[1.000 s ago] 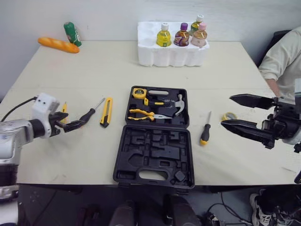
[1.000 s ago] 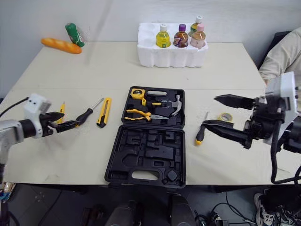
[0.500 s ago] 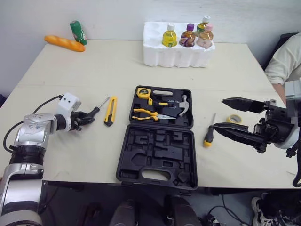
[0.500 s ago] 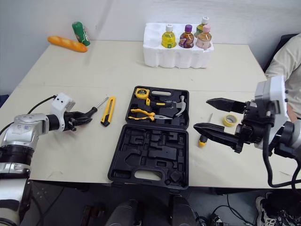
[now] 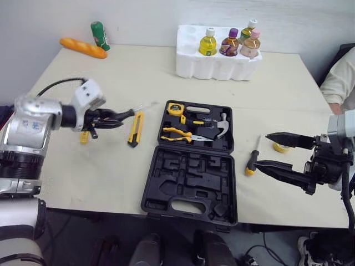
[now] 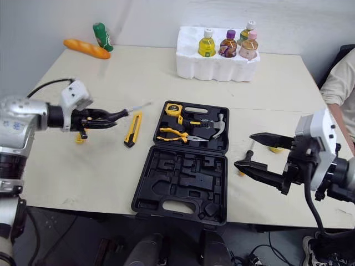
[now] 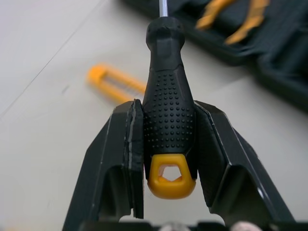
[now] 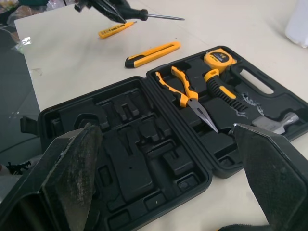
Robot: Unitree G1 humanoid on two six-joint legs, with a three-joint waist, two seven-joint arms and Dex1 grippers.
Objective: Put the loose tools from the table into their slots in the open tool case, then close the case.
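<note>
**A:** Left eye view: what has the left gripper (image 5: pixel 111 118) got?
**B:** It's clamped on a black screwdriver (image 5: pixel 126 114), held left of the open tool case (image 5: pixel 188 177).
**A:** Left wrist view?
**B:** Both fingers pinch the handle.
**A:** Right wrist view?
**B:** The right gripper (image 8: pixel 163 127) is spread wide, facing the case.

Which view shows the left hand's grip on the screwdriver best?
Left wrist view: the screwdriver handle sits clamped in the left hand. The eye views show it from the side, held above the table; the right wrist view catches it far off.
</note>
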